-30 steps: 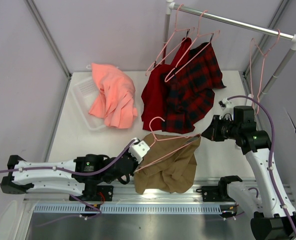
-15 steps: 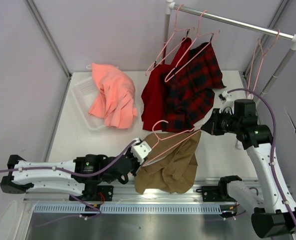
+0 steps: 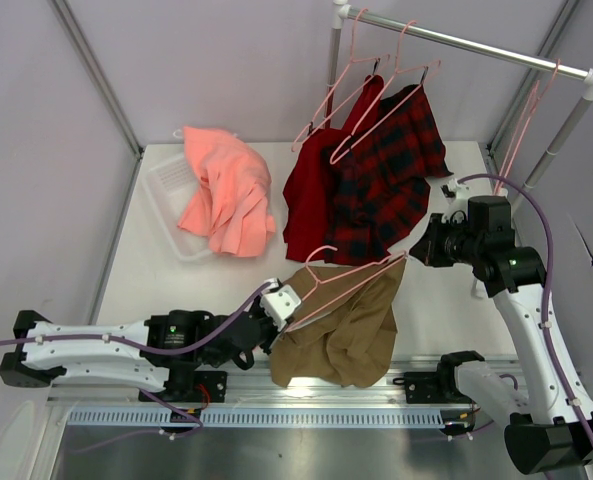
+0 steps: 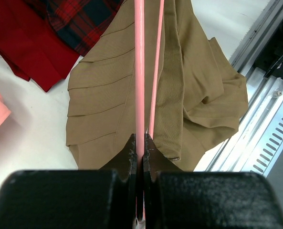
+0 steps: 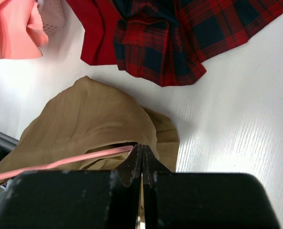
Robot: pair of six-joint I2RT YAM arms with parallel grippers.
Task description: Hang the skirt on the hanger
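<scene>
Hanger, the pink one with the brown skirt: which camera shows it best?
The top external view: it alone shows the whole hanger, hook included, with the left gripper and right gripper at its ends. The left wrist view shows only two pink wires over the skirt; the right wrist view, one pink stretch.

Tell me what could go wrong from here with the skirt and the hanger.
1. The skirt hangs loosely bunched on the hanger; tilting it may let the cloth slide off.
2. Only the left pincer pinches the thin wire, at one end; it could twist or slip.
3. The plaid garment hangs just behind; the hook might snag it on the way up.
</scene>
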